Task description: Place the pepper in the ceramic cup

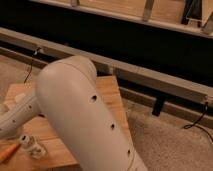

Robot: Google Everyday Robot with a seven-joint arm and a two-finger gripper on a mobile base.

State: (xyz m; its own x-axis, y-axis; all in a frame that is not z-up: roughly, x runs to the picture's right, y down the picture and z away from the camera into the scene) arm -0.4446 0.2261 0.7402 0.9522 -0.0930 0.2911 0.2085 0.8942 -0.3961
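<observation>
at the bottom left corner, the orange pepper point(7, 153) lies on the wooden board point(112, 95) with only one end showing, just beside a small clear jar point(33, 146) with a white cap. the big white arm point(85, 120) fills the middle and hides most of the board. behind it runs a grey metal rail point(150, 75). the arm bends down to the left. the gripper is probably past the left edge, its fingers wide apart.
</observation>
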